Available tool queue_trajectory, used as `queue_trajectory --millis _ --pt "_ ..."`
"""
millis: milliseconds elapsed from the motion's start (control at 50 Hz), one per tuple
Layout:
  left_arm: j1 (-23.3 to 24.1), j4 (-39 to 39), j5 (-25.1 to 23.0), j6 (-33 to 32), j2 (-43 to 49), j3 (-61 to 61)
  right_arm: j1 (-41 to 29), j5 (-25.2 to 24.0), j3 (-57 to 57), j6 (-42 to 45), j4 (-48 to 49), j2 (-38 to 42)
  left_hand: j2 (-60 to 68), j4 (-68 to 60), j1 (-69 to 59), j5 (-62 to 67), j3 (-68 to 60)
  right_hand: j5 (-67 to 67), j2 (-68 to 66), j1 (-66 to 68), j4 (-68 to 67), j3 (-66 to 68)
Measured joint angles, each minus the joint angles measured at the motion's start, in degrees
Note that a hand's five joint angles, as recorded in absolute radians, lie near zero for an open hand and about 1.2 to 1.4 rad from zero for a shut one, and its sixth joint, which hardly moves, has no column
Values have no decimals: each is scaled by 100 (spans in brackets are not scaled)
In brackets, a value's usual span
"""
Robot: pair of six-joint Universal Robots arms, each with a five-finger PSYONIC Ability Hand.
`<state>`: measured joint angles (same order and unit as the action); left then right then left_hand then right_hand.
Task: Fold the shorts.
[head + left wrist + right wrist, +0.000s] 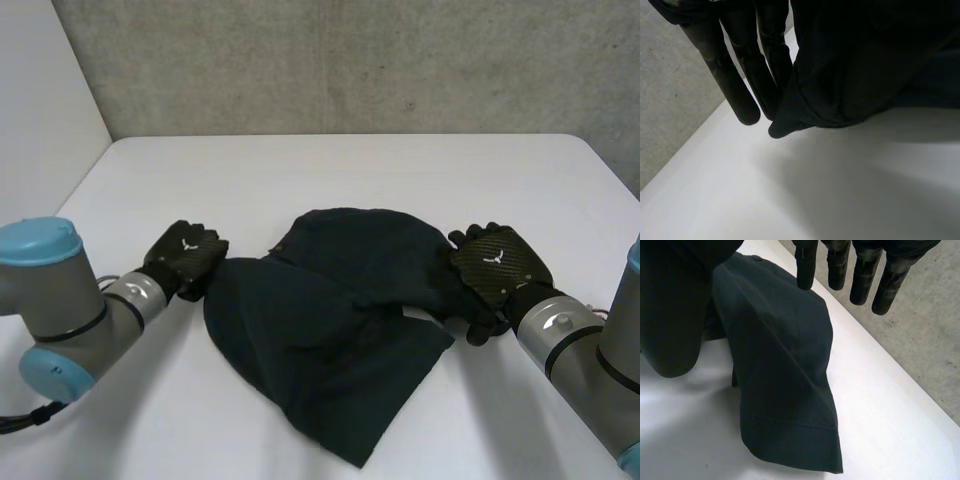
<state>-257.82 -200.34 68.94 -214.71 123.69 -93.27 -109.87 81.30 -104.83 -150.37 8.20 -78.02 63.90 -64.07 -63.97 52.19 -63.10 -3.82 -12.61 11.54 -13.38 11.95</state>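
Dark navy shorts (330, 320) lie crumpled in the middle of the white table (300, 170), one leg reaching toward the front edge. My left hand (187, 255) is at the shorts' left edge. In the left wrist view its fingers (740, 75) run nearly straight, and the cloth (865, 65) is pinched against them and lifted slightly off the table. My right hand (497, 262) hovers knuckles up over the shorts' right edge. Its fingers (865, 275) are straight and spread above a hemmed leg (785, 380), holding nothing.
A grey concrete wall (350, 60) stands behind the table's far edge. Bare white tabletop surrounds the shorts on every side. Both grey forearms come in low from the front corners.
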Motion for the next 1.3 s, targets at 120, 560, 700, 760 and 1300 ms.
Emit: queue_trajectory --millis 120,560,700,760,1300 --pt "-36 -35 883 58 103 557 0 0 -2 0 8 3 357 -433 -41 225 -219 0 0 0 0 0" --pt "245 -248 2019 1143 -429 2511 8 39 8 -11 24 103 446 -461 -41 227 -472 0 0 0 0 0" --pt "1672 -238 1418 1362 -308 2437 63 124 7 -66 162 91 463 -463 -41 353 -493 0 0 0 0 0" --pt "2123 -229 1224 1377 -170 2365 80 210 2 -93 245 71 463 -463 -41 353 -493 0 0 0 0 0" --pt "2767 778 2653 531 -1409 817 379 -1187 344 16 -567 -411 -5006 5032 4991 -4841 4909 0 0 0 0 0"
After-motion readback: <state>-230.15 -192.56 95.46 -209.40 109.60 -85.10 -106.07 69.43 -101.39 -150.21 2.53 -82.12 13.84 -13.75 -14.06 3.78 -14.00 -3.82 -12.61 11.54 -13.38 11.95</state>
